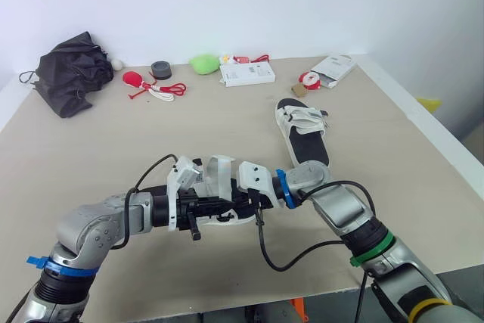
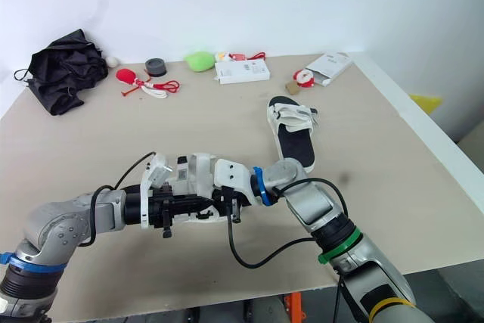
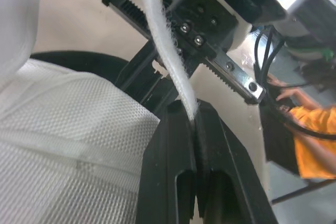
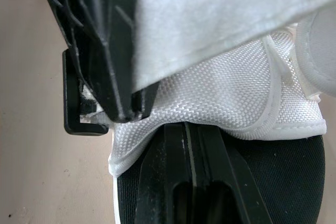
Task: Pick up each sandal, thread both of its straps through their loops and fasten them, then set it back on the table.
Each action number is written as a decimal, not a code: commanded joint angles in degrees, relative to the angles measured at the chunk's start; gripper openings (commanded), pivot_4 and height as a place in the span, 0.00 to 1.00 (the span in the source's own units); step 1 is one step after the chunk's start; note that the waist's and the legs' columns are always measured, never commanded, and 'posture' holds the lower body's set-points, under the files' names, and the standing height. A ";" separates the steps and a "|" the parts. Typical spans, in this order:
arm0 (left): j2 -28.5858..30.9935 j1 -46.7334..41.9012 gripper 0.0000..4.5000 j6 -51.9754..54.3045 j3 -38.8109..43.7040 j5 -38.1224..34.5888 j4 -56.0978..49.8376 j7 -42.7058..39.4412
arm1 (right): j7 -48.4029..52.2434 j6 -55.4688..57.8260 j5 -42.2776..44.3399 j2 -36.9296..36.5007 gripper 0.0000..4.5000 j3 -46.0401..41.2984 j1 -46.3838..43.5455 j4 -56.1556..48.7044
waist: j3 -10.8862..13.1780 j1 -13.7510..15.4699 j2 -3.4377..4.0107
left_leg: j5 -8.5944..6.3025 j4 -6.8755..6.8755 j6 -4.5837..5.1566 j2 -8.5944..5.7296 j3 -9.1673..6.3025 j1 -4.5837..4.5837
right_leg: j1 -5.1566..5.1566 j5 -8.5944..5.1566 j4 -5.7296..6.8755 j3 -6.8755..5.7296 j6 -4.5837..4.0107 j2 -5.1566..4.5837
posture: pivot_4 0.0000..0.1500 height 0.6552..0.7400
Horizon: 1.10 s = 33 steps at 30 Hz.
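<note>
Fastening the near sandal (image 1: 219, 175)
My left pincer (image 3: 194, 121) is pinching the strap (image 3: 168, 51) to pull it; my right pincer (image 4: 188, 129) is pinching the mesh upper (image 4: 231, 98) to steady it.

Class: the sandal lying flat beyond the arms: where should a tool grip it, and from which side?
Probably the bare near end of the sandal, pinching the sole's edge from the robot's side. It lies flat, sole down, and its white straps crowd the far half, leaving the near half open.
</note>
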 commanded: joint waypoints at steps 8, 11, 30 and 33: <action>6.01 0.16 0.01 -13.13 -9.22 12.70 4.15 -12.88 | -1.05 2.03 -4.12 -1.37 0.00 2.93 1.66 4.75 | 0.00 0.01 0.04 | -0.01 -0.10 -0.01 0.03 0.00 0.01 | -0.02 -0.05 -0.03 -0.05 -0.06 0.01 | 1.00 1.00; 6.60 -1.18 0.01 -17.01 -10.00 16.00 7.15 -15.21 | -1.05 2.01 -4.06 -1.29 0.00 2.95 1.61 4.75 | 0.01 0.02 0.06 | -0.01 -0.12 -0.01 0.04 -0.01 0.00 | -0.02 -0.07 -0.03 -0.08 -0.09 0.02 | 1.00 1.00; -2.42 -13.08 0.99 17.85 7.39 -7.88 15.48 -4.76 | -0.88 1.59 -4.07 -0.90 0.00 3.12 0.99 5.66 | 0.35 -0.05 -0.09 | 0.05 -0.10 0.08 0.04 -0.33 -0.08 | 0.07 -0.03 -0.02 -0.37 0.01 0.09 | 1.00 1.00; -3.13 -10.90 0.99 18.77 6.36 -7.37 12.42 -2.59 | -0.85 1.61 -4.13 -0.93 0.00 3.07 1.19 5.54 | 0.35 -0.13 -0.09 | 0.04 -0.12 0.08 0.04 -0.30 -0.09 | 0.04 0.13 -0.02 -0.27 0.28 0.18 | 1.00 1.00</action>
